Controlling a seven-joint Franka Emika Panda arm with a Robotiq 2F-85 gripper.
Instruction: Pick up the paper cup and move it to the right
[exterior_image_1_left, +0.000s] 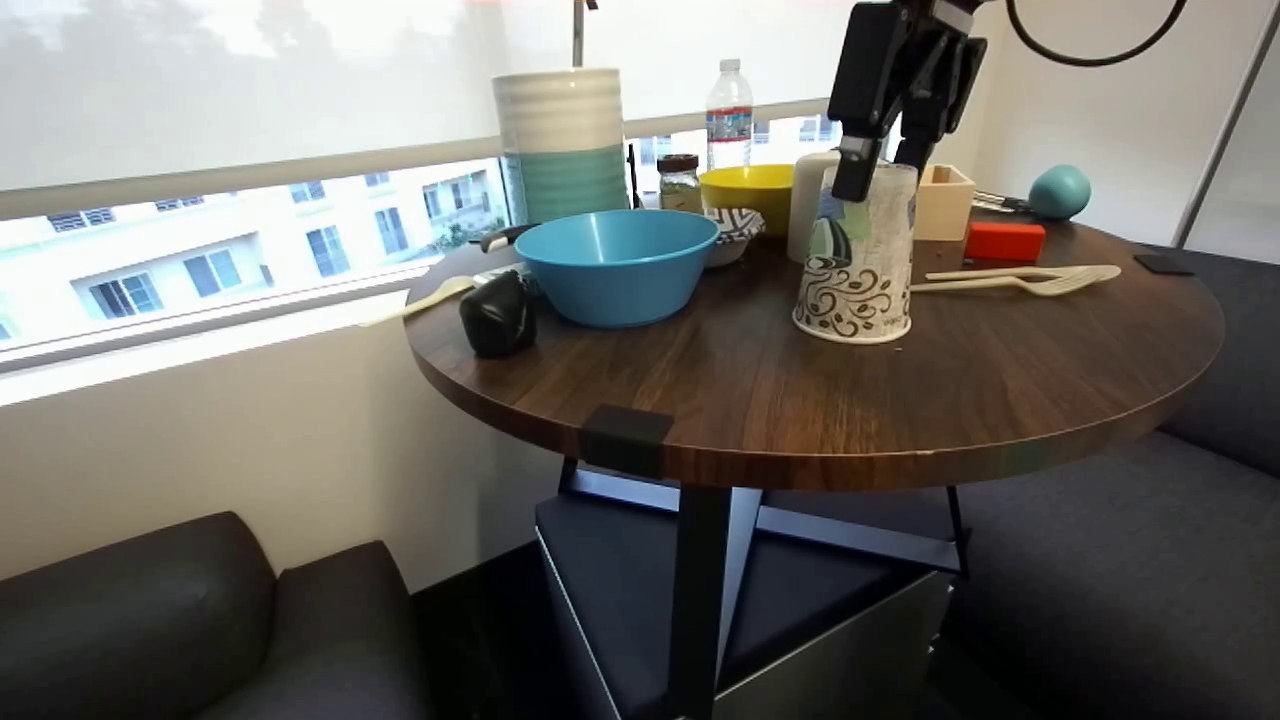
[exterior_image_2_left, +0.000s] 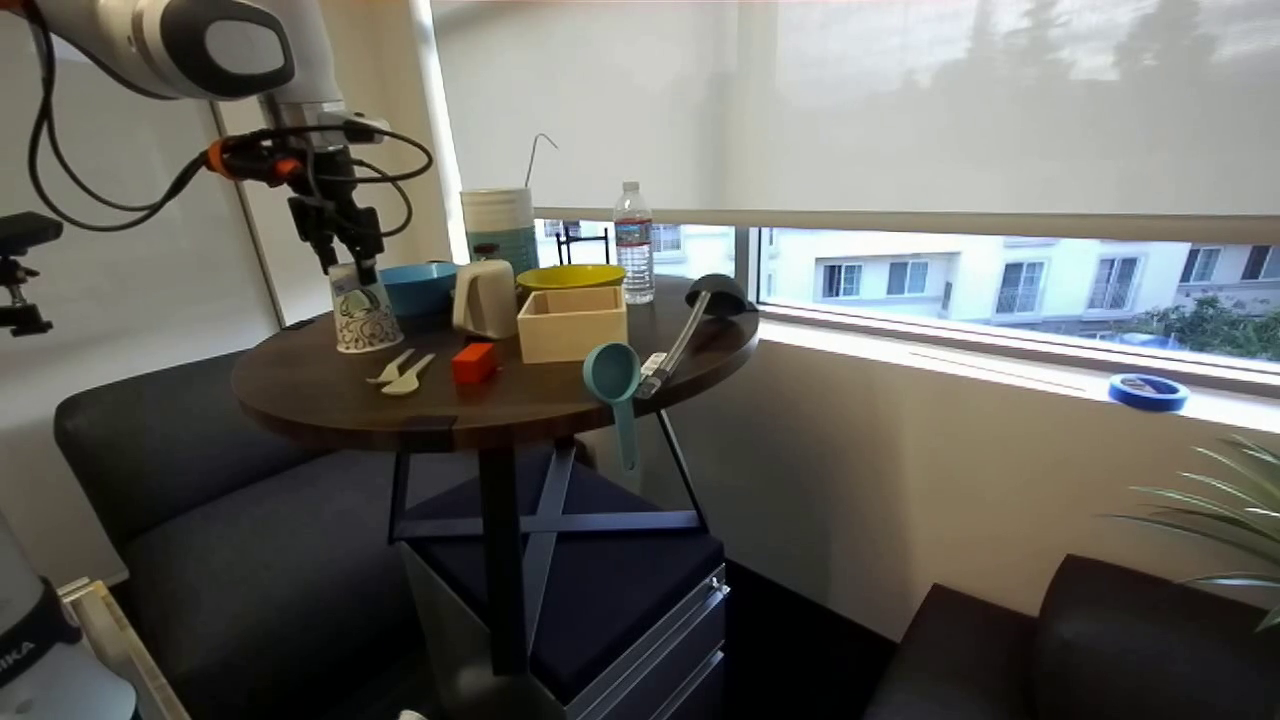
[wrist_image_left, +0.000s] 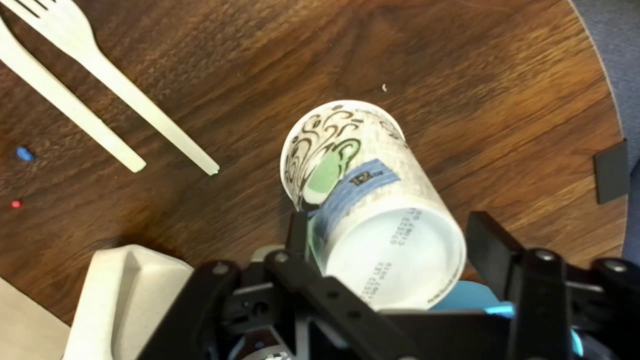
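Btwn spread fingers (wrist_image_left: 492, 245) of claw (wrist_image_left: 391, 227), paper cup (wrist_image_left: 374, 205) upside-dn on tbl (wrist_image_left: 480, 105)

Paper cup (wrist_image_left: 367, 200) stands inverted on table (exterior_image_1_left: 1050, 360): wide rimmed end dn., rim on surf., narrow closed end up. Body: tapered, off-white, w/ white lip at rim. Print, rim to base: dk. scrolls & coffee-bean shapes; green/white motif approx. mid-ht.; blue band w/ dk. lettering nr. base. Base, per wrist view: white, recessed, carries 2 blks. of dot-type txt. Loc.: nr. handle end of fork (wrist_image_left: 115, 78), apart from it. Inverted pose shows in both ext. views. Interior hidden in all views.
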